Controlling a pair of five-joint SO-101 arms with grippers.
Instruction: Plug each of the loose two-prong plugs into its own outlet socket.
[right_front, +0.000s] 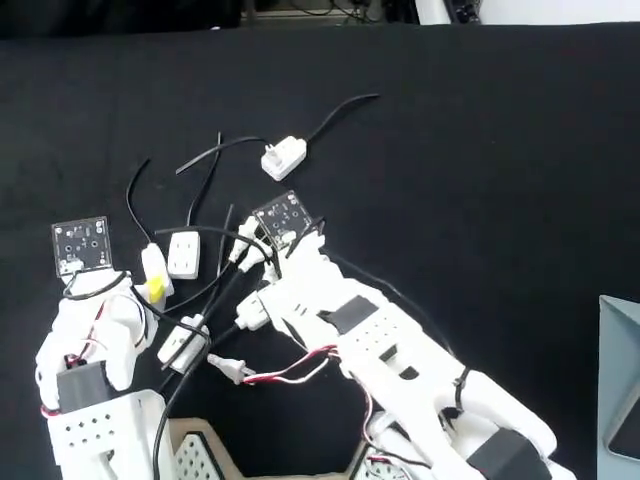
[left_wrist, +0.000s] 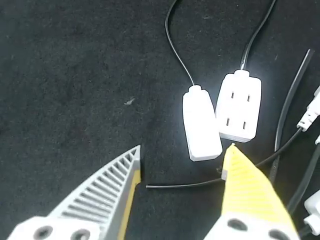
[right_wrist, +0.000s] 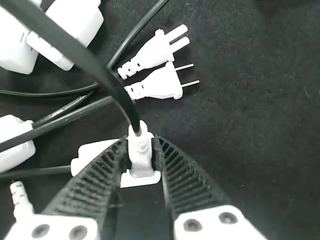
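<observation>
My right gripper (right_wrist: 140, 141) is shut on a white two-prong plug (right_wrist: 140, 150) with a black cable. The plug is in the air above a white outlet socket (right_wrist: 95, 154), which lies on the table. Two loose plugs (right_wrist: 155, 47) (right_wrist: 161, 83) lie side by side just beyond. My left gripper (left_wrist: 184, 149) is open, its grey finger (left_wrist: 117, 182) and yellow finger (left_wrist: 247, 187) spread above two white outlet sockets: one on its side (left_wrist: 201, 125), one with its slots facing up (left_wrist: 240, 112). In the high view the left gripper (right_front: 150, 285) is at the lower left and the right gripper (right_front: 258, 295) is mid-table.
Black cables cross the black cloth (right_front: 480, 150) between the arms. Another outlet socket (right_front: 283, 157) lies farther back, one more (right_front: 183, 343) near the front beside a loose plug (right_front: 228, 368). A grey bin (right_front: 620, 380) stands at the right edge.
</observation>
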